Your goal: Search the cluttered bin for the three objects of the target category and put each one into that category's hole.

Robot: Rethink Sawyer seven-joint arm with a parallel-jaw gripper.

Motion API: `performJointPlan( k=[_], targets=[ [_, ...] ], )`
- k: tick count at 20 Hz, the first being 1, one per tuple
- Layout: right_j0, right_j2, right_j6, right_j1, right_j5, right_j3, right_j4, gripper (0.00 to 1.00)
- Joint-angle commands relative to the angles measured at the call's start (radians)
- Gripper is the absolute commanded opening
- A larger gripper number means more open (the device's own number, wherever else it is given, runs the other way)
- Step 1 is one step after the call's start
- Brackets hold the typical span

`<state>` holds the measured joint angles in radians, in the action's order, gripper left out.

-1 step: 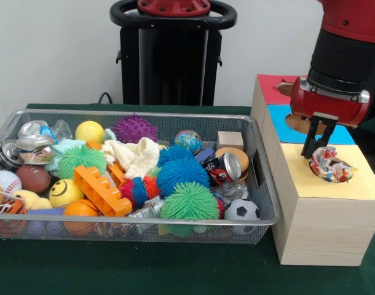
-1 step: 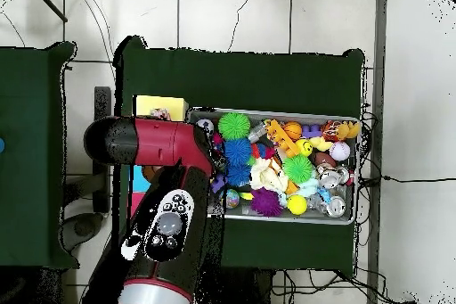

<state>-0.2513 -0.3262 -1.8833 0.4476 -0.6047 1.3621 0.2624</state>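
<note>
Yellow hole [image 1: 332, 174] holds a crinkled wrapper [image 1: 329, 165] directly beneath the pincer [image 1: 315, 146], whose fingers are closing on it.

1. Wire bin [image 1: 261, 184] is showing silver mesh.
2. Spiky balls are showing blue [image 1: 182, 173], green [image 1: 189, 201], purple [image 1: 134, 128].
3. Toy brick [image 1: 101, 190] is showing orange; smiley ball [image 1: 66, 192] yellow.
4. Soccer ball [image 1: 241, 211] is showing black-white patches.
5. Wooden box [image 1: 323, 215] top is showing red, blue, yellow panels.
6. Crumpled item [image 1: 330, 166] in the yellow panel's hole is showing white, red, orange and blue.
7. Arm [image 2: 156, 153] is showing red and black.
</note>
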Motion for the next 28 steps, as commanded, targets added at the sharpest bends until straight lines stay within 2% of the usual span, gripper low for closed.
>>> performJointPlan(
  k=[1,9,16,22,28],
  targets=[
    [0.031,0.097,-0.193,-0.052,-0.041,0.059,0.032,0.0],
    [0.049,0.155,-0.192,-0.115,0.053,0.044,0.064,0.0],
    [0.07,0.21,-0.166,-0.13,0.044,0.064,0.098,0.0],
    [0.085,0.264,-0.145,-0.107,0.04,0.101,0.125,0.0],
    [0.112,0.322,-0.103,-0.088,0.079,0.128,0.133,0.0]
  ],
)
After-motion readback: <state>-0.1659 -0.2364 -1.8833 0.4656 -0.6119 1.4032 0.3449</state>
